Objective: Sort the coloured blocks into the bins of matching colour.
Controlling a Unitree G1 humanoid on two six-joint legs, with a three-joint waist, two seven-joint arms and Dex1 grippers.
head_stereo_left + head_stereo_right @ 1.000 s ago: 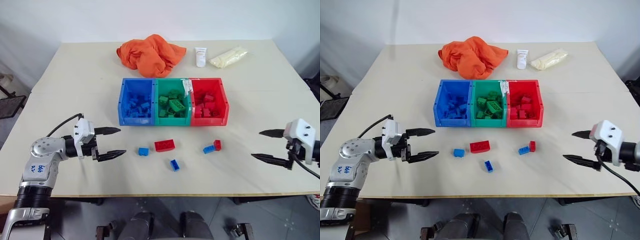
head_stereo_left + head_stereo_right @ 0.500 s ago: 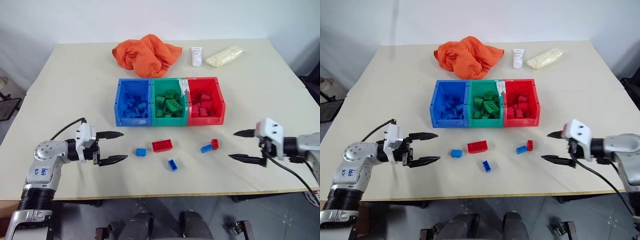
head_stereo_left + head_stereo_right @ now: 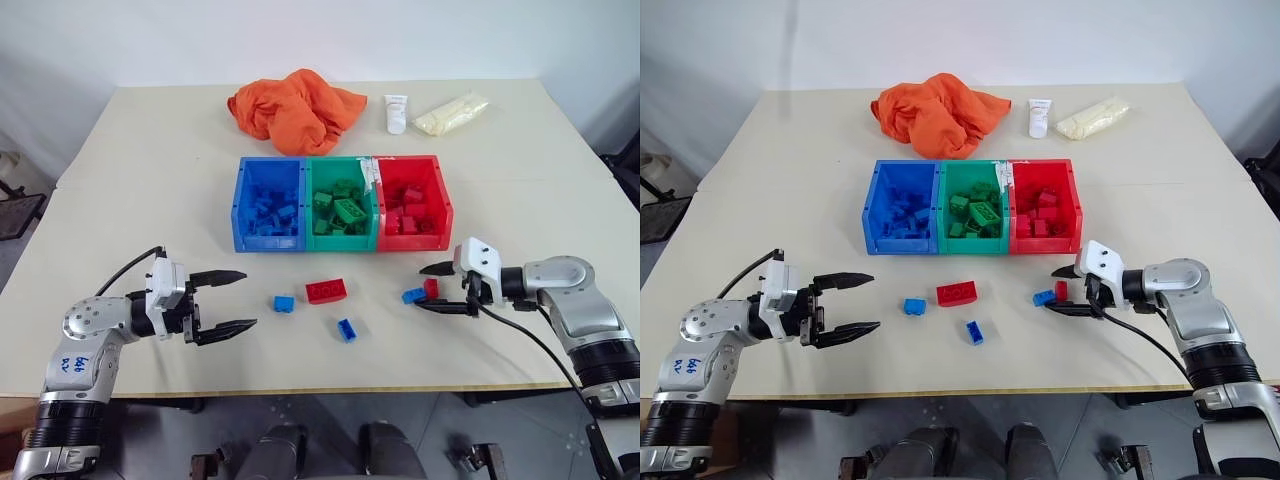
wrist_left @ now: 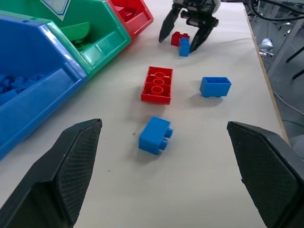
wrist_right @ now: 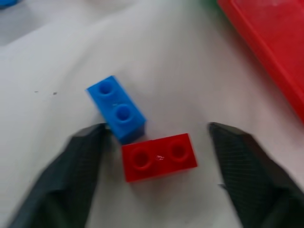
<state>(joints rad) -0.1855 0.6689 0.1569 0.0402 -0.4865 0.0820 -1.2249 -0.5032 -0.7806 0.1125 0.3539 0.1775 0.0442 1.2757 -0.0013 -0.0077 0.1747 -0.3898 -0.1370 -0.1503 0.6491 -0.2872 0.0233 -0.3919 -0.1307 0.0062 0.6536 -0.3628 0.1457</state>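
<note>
White walls stand behind a pale bench [image 3: 150, 160]. Three joined bins sit in the middle of it: the blue bin [image 3: 243, 203] on the left, the green bin [image 3: 341, 235] next, the red bin [image 3: 443, 200] on the right, each with blocks inside. An orange cloth [image 3: 292, 108], a white tube [image 3: 397, 113] and a pale yellow bag [image 3: 452, 113] lie at the far side.

The right claw [image 3: 430, 289] has its two fingers around a small red block [image 3: 431, 287] and a small blue block [image 3: 412, 296] that touch each other. The fingers stand half open and do not grip either block. In the right wrist view the red one lies between the fingers, with the blue one by one finger. The left claw [image 3: 236, 300] hangs wide open and empty, left of a blue block [image 3: 285, 302]. A long red block [image 3: 327, 291] and one more blue block [image 3: 347, 329] lie near the middle.

The left wrist view shows the studs on the long red block, which the head views show only faintly.

A second ago the right claw was far out to the right and wide open. It has come in to the two blocks and begun to close.
</note>
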